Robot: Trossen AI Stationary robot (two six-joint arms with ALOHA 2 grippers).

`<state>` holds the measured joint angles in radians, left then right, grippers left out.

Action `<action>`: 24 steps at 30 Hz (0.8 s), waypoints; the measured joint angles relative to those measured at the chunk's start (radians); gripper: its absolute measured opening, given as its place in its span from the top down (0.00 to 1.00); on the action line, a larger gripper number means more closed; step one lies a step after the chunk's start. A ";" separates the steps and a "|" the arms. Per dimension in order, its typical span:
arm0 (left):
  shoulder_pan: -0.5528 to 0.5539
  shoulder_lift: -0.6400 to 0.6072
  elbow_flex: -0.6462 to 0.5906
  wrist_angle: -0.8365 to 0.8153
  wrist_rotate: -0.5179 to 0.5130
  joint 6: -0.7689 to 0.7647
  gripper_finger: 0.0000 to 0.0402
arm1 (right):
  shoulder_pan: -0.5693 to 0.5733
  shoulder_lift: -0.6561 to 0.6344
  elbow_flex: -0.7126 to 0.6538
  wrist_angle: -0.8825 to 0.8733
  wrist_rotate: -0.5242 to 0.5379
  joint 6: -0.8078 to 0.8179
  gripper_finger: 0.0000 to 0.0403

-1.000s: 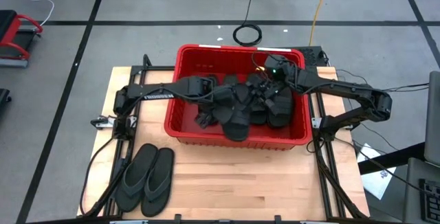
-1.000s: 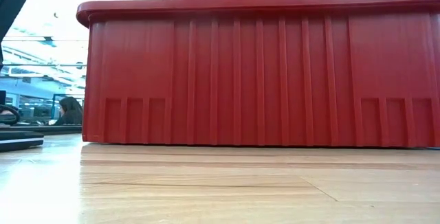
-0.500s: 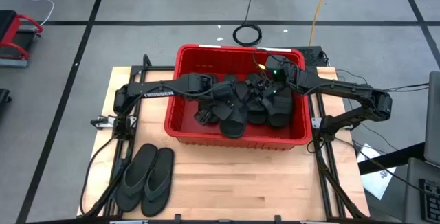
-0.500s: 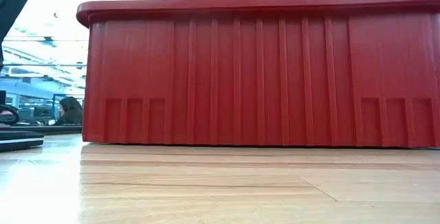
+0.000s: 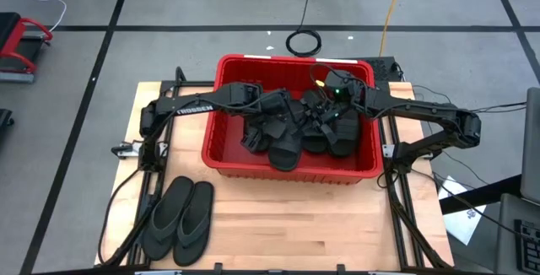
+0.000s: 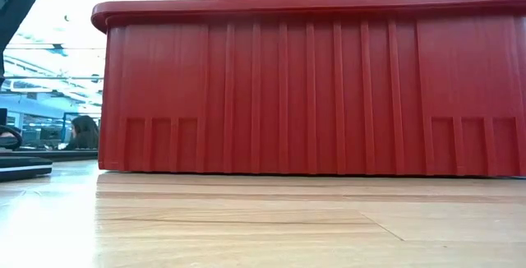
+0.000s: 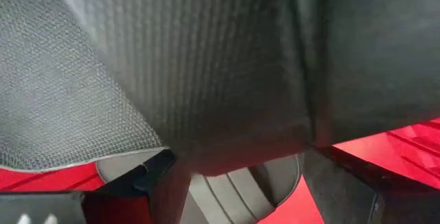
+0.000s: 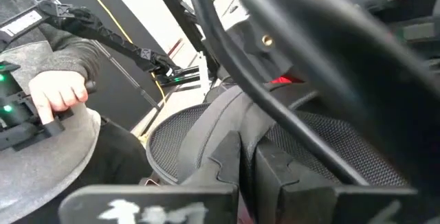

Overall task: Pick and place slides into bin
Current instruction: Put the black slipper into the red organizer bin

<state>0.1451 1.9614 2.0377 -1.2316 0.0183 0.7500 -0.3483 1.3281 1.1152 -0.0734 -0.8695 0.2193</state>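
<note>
We are seeing both arms reaching over the red bin (image 5: 221, 153) from opposite sides of the bench (image 5: 278, 216). The left claw (image 5: 277, 106) is hanging low over the pile of black slides (image 5: 291, 136) inside the bin, and its wrist view is filled by the textured sole of a slide pressed between its spread fingers, so it is grasping a slide with the jaws wide. The right claw (image 5: 325, 110) is sitting clenched over the far right part of the pile, holding the strap of a black slide between its fingers. Compared with a second ago, the left arm is angling farther toward the bin's back wall and the slide it carries is lying deeper among the others, while the right arm is keeping its place. Two thong-style flip-flops (image 5: 179, 218) are lying side by side on the bench's near left corner, well apart from the bin. The bench is pale wood; beyond it we are seeing a grey floor with dark lines, a coiled cable (image 5: 303, 42), and a seated person (image 6: 80, 132) far off in the low view.
</note>
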 joint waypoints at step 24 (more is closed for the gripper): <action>0.004 0.002 -0.001 0.034 -0.006 -0.028 0.34 | -0.020 -0.010 0.002 -0.011 -0.021 -0.030 0.95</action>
<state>0.1487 1.9638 2.0369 -1.1979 0.0127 0.7218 -0.3682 1.3178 1.1172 -0.0840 -0.8900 0.1892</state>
